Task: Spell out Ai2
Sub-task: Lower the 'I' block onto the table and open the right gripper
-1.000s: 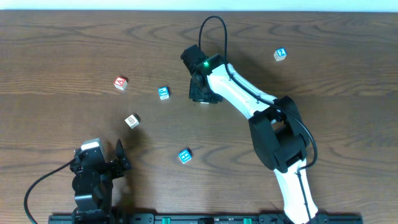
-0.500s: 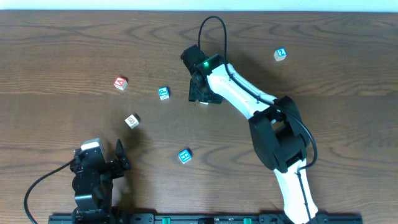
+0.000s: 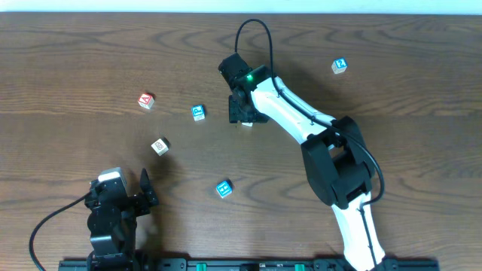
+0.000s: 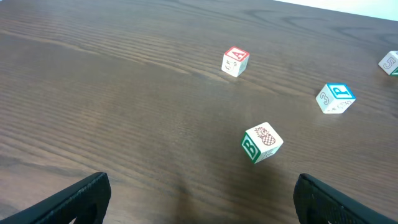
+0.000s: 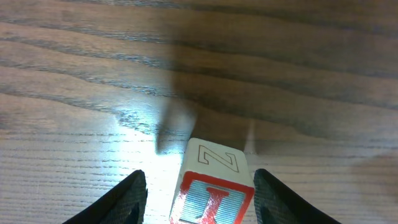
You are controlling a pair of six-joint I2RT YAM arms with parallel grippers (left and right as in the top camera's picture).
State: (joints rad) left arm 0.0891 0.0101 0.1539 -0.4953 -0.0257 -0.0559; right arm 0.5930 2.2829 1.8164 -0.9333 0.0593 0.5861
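My right gripper (image 5: 199, 193) is open and straddles the I block (image 5: 214, 186), a red-framed block with a blue striped face and a Z on its side. There is a gap on both sides. In the overhead view the gripper (image 3: 244, 113) covers most of this block (image 3: 246, 123). The red A block (image 3: 146, 100) lies at the left and also shows in the left wrist view (image 4: 235, 61). The blue 2 block (image 3: 340, 66) lies at the far right. My left gripper (image 3: 120, 197) is open and empty near the front edge; its fingertips show in the left wrist view (image 4: 199, 199).
A blue P block (image 3: 198, 113) lies just left of my right gripper. A green B block with a pineapple (image 3: 159, 146) and a blue block (image 3: 224, 188) lie nearer the front. The right arm stretches across the table's middle.
My right gripper has shifted very slightly to the left over the I block. The left arm and the other blocks have not moved.
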